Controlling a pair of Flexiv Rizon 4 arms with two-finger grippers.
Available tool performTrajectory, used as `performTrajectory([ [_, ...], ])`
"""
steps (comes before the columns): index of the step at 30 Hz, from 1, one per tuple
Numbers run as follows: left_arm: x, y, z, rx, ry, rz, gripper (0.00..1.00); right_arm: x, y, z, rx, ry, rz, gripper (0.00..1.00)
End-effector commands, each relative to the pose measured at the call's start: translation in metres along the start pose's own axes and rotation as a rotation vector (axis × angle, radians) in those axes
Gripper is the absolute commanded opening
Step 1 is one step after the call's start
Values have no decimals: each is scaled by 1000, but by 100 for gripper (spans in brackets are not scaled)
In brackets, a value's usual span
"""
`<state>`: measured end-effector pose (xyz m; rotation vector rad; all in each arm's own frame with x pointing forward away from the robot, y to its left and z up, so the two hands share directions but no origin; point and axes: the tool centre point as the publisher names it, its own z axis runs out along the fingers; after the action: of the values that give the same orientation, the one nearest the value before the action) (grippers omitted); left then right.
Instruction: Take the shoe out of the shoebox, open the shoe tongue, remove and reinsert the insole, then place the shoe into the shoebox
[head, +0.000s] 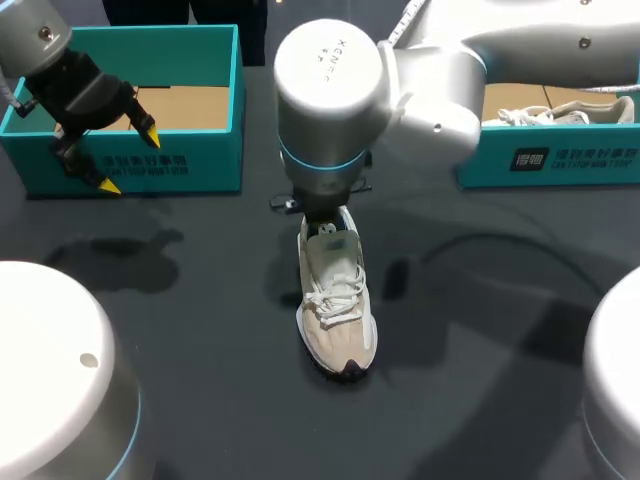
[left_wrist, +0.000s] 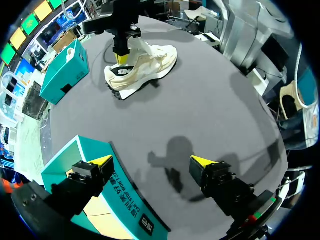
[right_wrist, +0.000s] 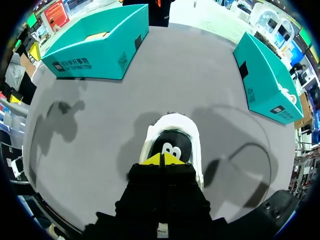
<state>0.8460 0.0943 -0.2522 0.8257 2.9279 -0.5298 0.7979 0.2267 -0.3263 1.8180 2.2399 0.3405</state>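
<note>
A cream lace-up shoe (head: 338, 300) stands upright mid-table, toe toward the near edge. My right gripper (head: 318, 215) comes straight down onto its heel-end opening. Seen from the right wrist, the yellow tips (right_wrist: 162, 159) are pressed together, shut, just above a black logo patch (right_wrist: 172, 146) inside the shoe's white collar (right_wrist: 172, 122). Whether anything thin is pinched is hidden. The left wrist view has this gripper (left_wrist: 121, 56) at the shoe's (left_wrist: 147, 62) heel end. My left gripper (head: 128, 160) hangs wide open and empty over the front wall of the left teal shoebox (head: 190, 165); its tips (left_wrist: 102, 161) are spread far apart.
The left shoebox (left_wrist: 100, 200) shows a bare cardboard floor (head: 185, 105). A second teal shoebox (head: 560, 165) at the back right holds another pale shoe (head: 560, 113). Both boxes (right_wrist: 95, 55) (right_wrist: 265, 82) lie ahead of the right gripper. Dark tabletop (head: 200, 330) surrounds the shoe.
</note>
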Motion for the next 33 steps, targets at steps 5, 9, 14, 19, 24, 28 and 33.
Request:
performTrajectory([
  [5,0,0,0,-3,1,1,100,8,-6,43,10,12,-19,0],
  [9,0,0,0,-3,1,1,100,6,-9,50,17,9,-21,0],
  [14,0,0,0,-3,1,1,100,1,-11,50,12,-25,-12,0],
  [19,0,0,0,-3,1,1,100,-5,-8,30,-44,-86,-16,0],
  [24,0,0,0,-3,1,1,100,-9,-4,26,-66,-157,-37,0],
  [28,0,0,0,-3,1,1,100,-17,-3,38,-42,-193,-51,0],
  [33,0,0,0,-3,1,1,100,-23,-4,51,-6,-217,-51,0],
])
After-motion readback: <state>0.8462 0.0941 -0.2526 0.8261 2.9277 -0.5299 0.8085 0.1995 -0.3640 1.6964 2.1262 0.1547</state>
